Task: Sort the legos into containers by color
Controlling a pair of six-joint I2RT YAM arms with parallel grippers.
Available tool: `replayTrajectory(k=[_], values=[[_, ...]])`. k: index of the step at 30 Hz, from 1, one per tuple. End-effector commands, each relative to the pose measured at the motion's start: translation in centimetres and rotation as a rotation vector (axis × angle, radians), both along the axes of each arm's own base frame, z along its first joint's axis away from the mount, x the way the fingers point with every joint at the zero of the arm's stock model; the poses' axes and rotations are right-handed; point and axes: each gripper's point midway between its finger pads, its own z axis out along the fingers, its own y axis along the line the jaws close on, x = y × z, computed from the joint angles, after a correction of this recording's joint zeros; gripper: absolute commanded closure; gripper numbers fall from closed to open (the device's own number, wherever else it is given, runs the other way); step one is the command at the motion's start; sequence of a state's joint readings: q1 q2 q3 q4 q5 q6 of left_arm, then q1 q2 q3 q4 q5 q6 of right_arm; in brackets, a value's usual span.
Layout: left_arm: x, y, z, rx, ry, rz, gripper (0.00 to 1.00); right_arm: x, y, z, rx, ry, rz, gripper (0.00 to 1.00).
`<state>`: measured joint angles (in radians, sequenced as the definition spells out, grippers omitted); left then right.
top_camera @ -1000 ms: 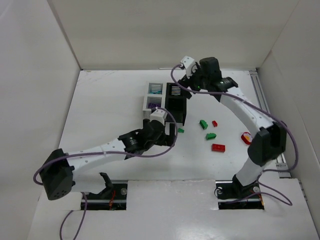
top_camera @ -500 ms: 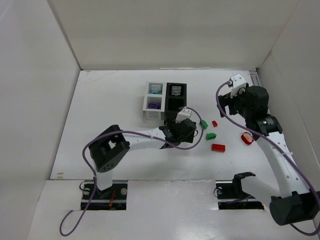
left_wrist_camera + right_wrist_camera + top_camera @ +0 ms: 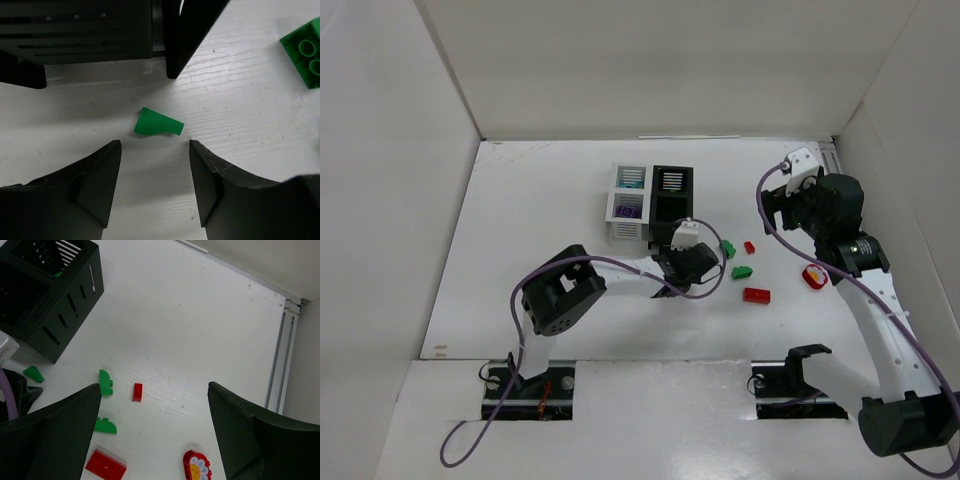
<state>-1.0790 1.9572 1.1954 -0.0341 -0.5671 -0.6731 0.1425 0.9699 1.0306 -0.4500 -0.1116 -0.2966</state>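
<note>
In the left wrist view a small green wedge lego lies on the table just beyond my left gripper. The jaws stand apart with nothing between them. The black container is right behind it, and in the top view it stands beside the white container, with the left gripper just in front of it. My right gripper hangs open and empty above two green legos, a small red one and a larger red brick.
A red flower-printed piece lies at the right. A purple piece and a teal piece sit in the white container. Another green brick lies right of the left gripper. White walls enclose the table.
The right arm swung from above the black container out to the right. The left arm reached right to the green wedge and its jaws narrowed.
</note>
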Motion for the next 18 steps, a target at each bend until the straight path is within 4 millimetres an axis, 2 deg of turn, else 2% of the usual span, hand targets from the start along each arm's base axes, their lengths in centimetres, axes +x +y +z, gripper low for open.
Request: replayTrajectory(k=[1,3,7,8,10,11,12,14,16,18], values=[[1.5,-0.7,0.8,-0.050,-0.047,0.066,0.47,-0.1,-0.5,0.6,-0.003,-0.027,-0.016,0.08],[2.0,-0.5,0.9,-0.058,-0.051,0.076,0.47,-0.1,-0.5,0.6,-0.003,-0.027,-0.016,0.08],[2.4,-0.4,-0.2,-0.058,-0.045,0.092,0.45,-0.1,-0.5,0.6,-0.012,-0.029,-0.012,0.08],[2.6,-0.7,0.1,-0.067,-0.050,0.092,0.45,-0.1,-0.5,0.6,-0.012,-0.029,-0.012,0.08],[2.5,-0.6,-0.8,-0.043,-0.038,0.092,0.50,-0.2,-0.5,0.4,-0.013,-0.020,-0.012,0.08],[2.7,-0.9,-0.4,-0.052,-0.043,0.092,0.52,-0.2,-0.5,0.4,-0.013,-0.020,-0.012,0.08],[2.6,-1.1,-0.5,-0.063,-0.035,0.093,0.60,-0.3,-0.7,0.0,-0.018,-0.011,-0.021,0.08],[2.4,-0.7,-0.9,-0.052,-0.029,0.093,0.68,-0.3,-0.7,0.0,-0.018,-0.011,-0.021,0.08],[2.2,-0.5,-0.1,-0.057,-0.032,0.093,0.77,-0.2,-1.0,0.0,-0.018,-0.011,-0.030,0.08],[1.2,-0.8,0.6,-0.062,-0.033,0.070,0.79,-0.2,-0.8,0.0,-0.014,-0.011,-0.022,0.08]])
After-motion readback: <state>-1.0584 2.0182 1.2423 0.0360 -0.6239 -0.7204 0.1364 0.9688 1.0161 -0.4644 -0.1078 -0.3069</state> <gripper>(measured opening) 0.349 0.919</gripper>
